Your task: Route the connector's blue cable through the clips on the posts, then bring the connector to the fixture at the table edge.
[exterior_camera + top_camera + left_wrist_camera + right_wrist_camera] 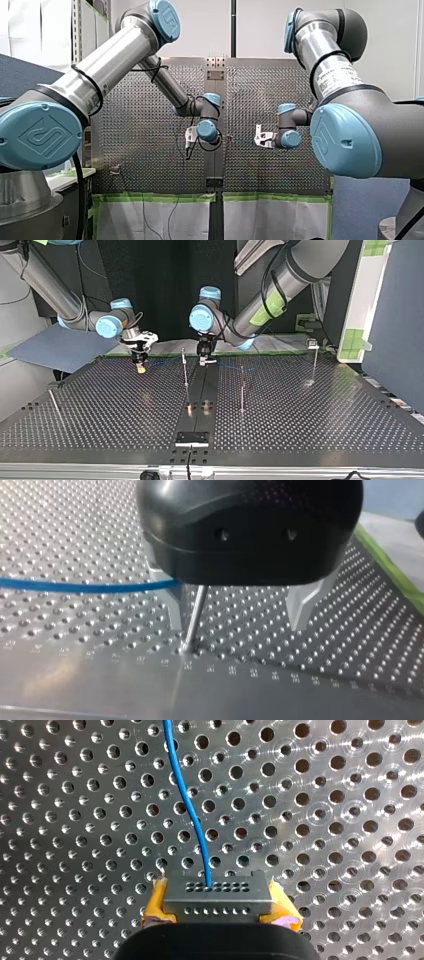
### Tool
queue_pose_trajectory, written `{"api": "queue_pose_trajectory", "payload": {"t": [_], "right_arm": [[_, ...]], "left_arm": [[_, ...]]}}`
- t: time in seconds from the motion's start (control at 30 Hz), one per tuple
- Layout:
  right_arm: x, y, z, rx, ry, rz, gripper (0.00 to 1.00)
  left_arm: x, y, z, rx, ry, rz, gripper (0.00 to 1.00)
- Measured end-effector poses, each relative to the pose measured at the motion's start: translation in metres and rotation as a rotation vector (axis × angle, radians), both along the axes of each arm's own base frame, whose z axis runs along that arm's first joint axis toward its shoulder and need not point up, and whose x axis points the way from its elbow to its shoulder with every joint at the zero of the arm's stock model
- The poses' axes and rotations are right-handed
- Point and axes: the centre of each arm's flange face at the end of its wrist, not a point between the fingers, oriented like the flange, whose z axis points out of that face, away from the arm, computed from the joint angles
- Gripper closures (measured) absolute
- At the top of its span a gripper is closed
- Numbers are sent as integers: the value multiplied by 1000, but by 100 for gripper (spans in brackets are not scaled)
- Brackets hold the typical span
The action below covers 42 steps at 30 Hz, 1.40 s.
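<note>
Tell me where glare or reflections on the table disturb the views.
Top view: the table mirrors the posts in pale streaks. Right wrist view: glinting rings around the holes, yet the blue cable stands clear. Left wrist view: sheen on the smooth strip.

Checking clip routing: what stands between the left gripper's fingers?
In the left wrist view, a thin metal post stands between the open fingers of my left gripper, close to the finger that the blue cable reaches.
</note>
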Motion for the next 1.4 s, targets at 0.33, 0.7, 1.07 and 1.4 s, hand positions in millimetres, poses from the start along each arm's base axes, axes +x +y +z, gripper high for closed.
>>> {"api": "queue_pose_trajectory", "payload": {"t": [0.33, 0.7, 1.07, 1.4], "right_arm": [[0, 1, -1, 6, 2, 1, 92], [1, 2, -1, 12, 4, 2, 92], [1, 3, -1, 15, 5, 3, 92], [3, 4, -1, 15, 5, 5, 92]], "left_arm": [[-17, 0, 6, -11, -13, -21, 0], [-43, 0, 11, -24, -25, -57, 0], [-65, -17, 9, -10, -6, -117, 0], [-84, -21, 17, -25, -19, -140, 0]]}}
